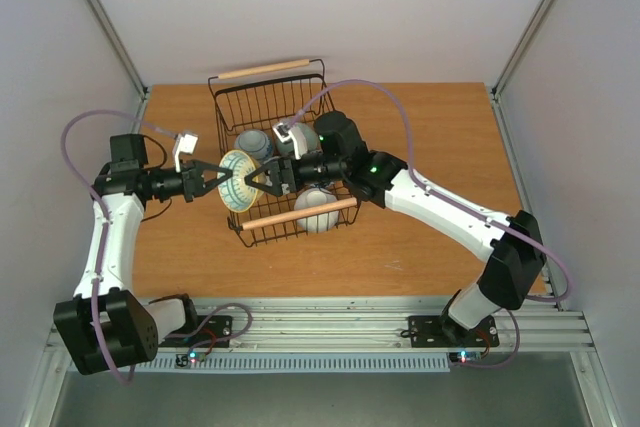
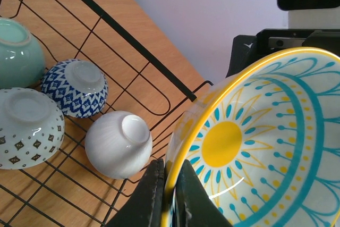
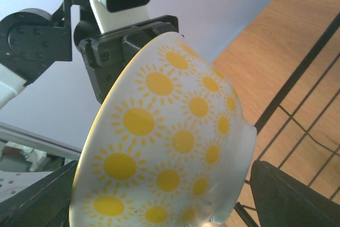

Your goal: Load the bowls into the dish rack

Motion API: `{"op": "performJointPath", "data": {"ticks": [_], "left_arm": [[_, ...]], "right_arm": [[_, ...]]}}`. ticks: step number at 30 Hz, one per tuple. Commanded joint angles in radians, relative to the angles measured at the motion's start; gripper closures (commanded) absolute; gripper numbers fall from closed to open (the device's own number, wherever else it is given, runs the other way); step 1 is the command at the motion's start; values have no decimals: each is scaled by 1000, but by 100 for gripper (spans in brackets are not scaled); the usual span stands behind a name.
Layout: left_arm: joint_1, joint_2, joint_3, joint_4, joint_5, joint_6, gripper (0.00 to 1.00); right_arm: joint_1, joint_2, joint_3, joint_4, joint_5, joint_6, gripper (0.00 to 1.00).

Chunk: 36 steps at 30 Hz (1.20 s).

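Held item: the sun-patterned bowl [image 1: 237, 179], tilted on edge at the left wall of the dish rack [image 1: 217, 119], centre of the top view, off the table [image 1: 430, 237]. The left hand [image 2: 170, 187] pinches its yellow rim, narrow, one finger inside and one outside. The right hand [image 1: 256, 183] faces it from the rack side, spread wide on either side of the bowl's outer wall. The right wrist view shows no contact.

On the rack floor, upside down: mint bowl [image 2: 13, 51], blue diamond bowl [image 2: 74, 86], dotted white bowl [image 2: 26, 126], plain white bowl [image 2: 119, 142].

Judgement: mid-transfer at the rack wall. A thin pinch on a glazed rim means the bowl is likely to pivot. Whichever hand takes the weight should close fully before the other lets go. Lift clear of the top wire, then lower onto bare floor wires beside the plain white bowl, without knocking it.
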Motion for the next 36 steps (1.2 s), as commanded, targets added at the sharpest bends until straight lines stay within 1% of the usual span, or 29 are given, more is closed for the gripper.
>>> {"op": "performJointPath", "data": {"ticks": [1,6,8,9,10,13,14,17,19,20,22,23,24,26,28,30,33,36], "left_arm": [[4,-5,49,-28,124,29,99],[8,-5,49,-29,116,31,100],[9,-4,49,-27,109,32,99],[9,-4,49,-26,105,33,99],[9,-2,49,-26,102,30,100],[9,1,49,-24,98,28,100],[10,1,49,-25,97,28,99],[10,-1,49,-18,75,18,99],[11,-7,40,17,40,-3,99],[10,-12,31,45,10,-33,93],[11,-24,11,106,-52,-88,63],[11,-26,7,118,-74,-111,53],[11,-26,6,124,-94,-117,45],[11,-27,5,140,-135,-137,36],[11,-31,1,162,-191,-162,31],[11,-35,-3,178,-279,-184,28],[11,-35,-7,197,-375,-216,27],[11,-33,-9,205,-422,-228,27]], "right_arm": [[1,35,-13,60,-86,45,17],[1,47,-12,86,-151,62,20],[2,47,-10,82,-164,63,25],[2,46,-10,78,-168,61,31],[2,46,-7,75,-175,59,41],[2,46,-3,66,-189,47,89],[2,45,-1,58,-187,41,97],[2,34,9,25,-153,7,99],[2,24,34,-39,-87,-38,99],[3,21,55,-91,-33,-79,99],[6,26,105,-210,92,-144,99],[6,34,130,-277,145,-166,99],[6,42,156,-322,187,-187,99],[7,58,198,-398,270,-216,99],[7,79,239,-454,313,-246,99],[11,105,277,-513,364,-271,99],[22,162,343,-604,447,-312,99],[45,229,417,-694,526,-356,99]]}}
